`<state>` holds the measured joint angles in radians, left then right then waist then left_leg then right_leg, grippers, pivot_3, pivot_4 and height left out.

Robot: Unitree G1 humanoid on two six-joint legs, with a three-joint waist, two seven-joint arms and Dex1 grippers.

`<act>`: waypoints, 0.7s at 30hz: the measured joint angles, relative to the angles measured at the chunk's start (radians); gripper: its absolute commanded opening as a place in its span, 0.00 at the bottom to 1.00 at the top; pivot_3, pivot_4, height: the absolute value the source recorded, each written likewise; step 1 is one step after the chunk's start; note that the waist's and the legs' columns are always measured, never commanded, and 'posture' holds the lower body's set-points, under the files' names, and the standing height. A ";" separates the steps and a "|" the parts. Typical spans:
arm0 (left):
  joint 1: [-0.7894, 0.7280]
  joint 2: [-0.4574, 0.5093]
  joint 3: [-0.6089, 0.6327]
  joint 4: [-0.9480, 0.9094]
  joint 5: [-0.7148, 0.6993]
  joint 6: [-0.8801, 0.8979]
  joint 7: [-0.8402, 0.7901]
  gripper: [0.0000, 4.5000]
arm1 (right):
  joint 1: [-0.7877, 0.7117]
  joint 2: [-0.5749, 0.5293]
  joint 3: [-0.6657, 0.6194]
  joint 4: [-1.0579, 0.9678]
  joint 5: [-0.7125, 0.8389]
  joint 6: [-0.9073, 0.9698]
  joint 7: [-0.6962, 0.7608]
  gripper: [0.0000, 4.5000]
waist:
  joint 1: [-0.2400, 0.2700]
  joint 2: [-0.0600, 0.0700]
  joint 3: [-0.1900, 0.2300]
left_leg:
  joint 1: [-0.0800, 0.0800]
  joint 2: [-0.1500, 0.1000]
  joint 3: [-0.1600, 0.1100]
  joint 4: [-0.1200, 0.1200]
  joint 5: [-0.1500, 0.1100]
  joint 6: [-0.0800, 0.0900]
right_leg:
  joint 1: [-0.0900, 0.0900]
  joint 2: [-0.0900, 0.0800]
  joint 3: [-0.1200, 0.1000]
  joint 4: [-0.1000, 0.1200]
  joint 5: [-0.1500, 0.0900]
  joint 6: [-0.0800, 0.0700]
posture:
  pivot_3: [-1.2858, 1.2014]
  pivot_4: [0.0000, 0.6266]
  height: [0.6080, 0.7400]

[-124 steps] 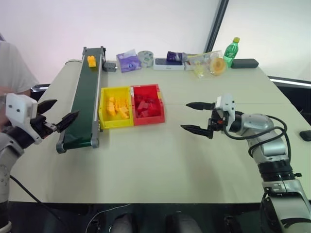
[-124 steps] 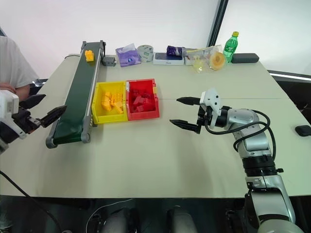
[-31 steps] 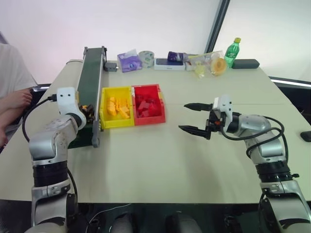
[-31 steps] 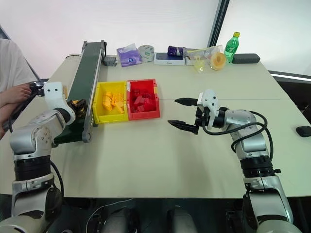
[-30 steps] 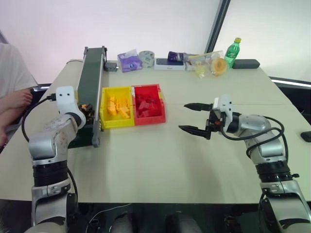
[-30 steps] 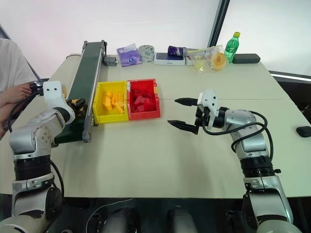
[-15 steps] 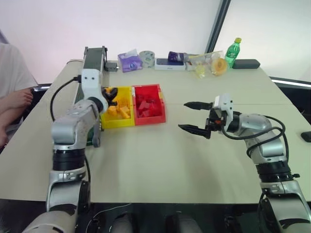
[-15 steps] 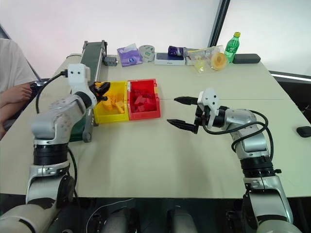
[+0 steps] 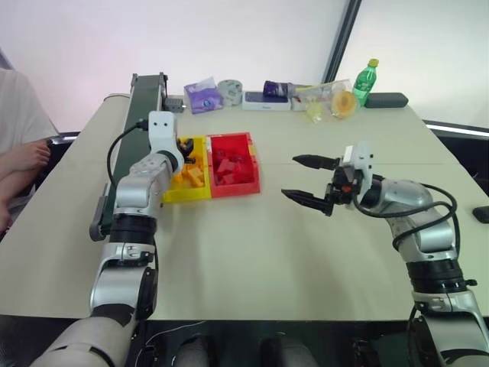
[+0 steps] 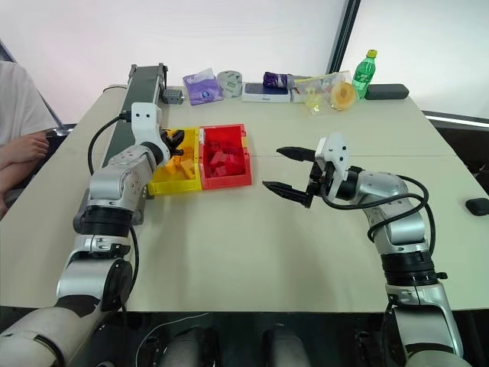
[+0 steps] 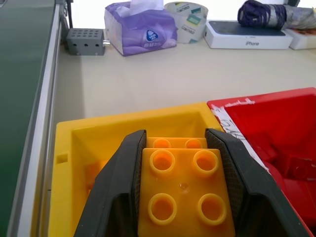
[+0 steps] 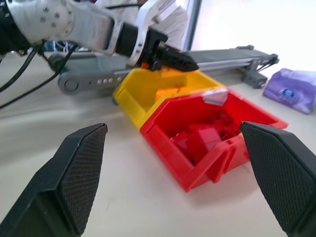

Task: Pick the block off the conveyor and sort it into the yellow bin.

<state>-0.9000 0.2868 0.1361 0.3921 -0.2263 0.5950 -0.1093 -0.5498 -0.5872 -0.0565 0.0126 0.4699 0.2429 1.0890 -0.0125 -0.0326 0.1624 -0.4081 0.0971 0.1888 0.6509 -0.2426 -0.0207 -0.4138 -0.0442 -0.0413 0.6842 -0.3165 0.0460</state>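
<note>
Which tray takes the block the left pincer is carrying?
Beside the long green conveyor sit two joined trays. The yellow bin is the one nearer the belt, under the left pincer holding the block; its twin, farther from the belt, is red.

Silver-grey jointed arms with black cables, white wrist housings and black claw fingers [image 11: 118,192].

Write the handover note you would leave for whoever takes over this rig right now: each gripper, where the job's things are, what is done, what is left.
Left gripper: shut on the block, held over the yellow bin.
Right gripper: open, holding nothing, hovering over the table beside the red bin.
Conveyor: no block visible on the belt.
Done: block picked off the conveyor and carried to the yellow bin.
Left: open the left gripper to drop the block in.
</note>
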 measured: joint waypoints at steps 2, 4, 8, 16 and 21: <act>0.000 -0.014 0.004 0.002 -0.003 0.000 -0.001 0.53 | 0.000 0.000 0.000 -0.007 0.007 0.005 -0.001 1.00 | 0.002 0.000 0.000 | 0.000 0.000 0.000 0.000 0.000 0.000 | 0.000 0.000 0.000 0.000 0.000 0.000 | 0.52 0.24 1.00; 0.000 -0.018 0.010 0.001 -0.009 0.000 -0.009 0.71 | 0.000 0.000 0.000 -0.008 0.008 0.010 -0.003 1.00 | 0.000 0.000 0.000 | 0.000 0.000 0.000 0.000 0.000 0.000 | 0.000 0.000 0.000 0.000 0.000 0.000 | 0.52 0.24 1.00; 0.003 -0.018 0.032 -0.005 -0.022 0.002 -0.015 0.99 | 0.000 0.000 0.000 -0.008 0.008 0.012 -0.002 1.00 | -0.002 0.000 0.000 | 0.000 0.000 0.000 0.000 0.000 0.000 | 0.000 0.000 0.000 0.000 0.000 0.000 | 0.52 0.24 1.00; 0.063 0.010 0.046 -0.240 -0.066 0.069 -0.062 0.99 | -0.004 0.000 0.003 -0.006 0.007 0.012 0.011 1.00 | -0.001 0.000 0.000 | 0.000 0.000 0.000 0.000 0.000 0.000 | 0.000 0.000 0.000 0.000 0.000 0.000 | 0.52 0.24 1.00; 0.199 0.164 0.114 -0.522 -0.178 0.182 -0.169 0.99 | -0.007 -0.010 0.000 0.004 0.006 0.011 0.022 1.00 | -0.011 0.000 0.000 | 0.000 0.002 0.000 -0.001 0.000 -0.001 | -0.001 0.000 0.001 0.000 0.000 0.000 | 0.52 0.24 1.00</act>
<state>-0.7010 0.4509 0.2504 -0.1295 -0.4047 0.7774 -0.2778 -0.5564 -0.5971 -0.0564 0.0164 0.4761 0.2535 1.1110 -0.0231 -0.0323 0.1626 -0.4077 0.0989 0.1888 0.6496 -0.2422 -0.0215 -0.4146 -0.0439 -0.0406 0.6846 -0.3166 0.0458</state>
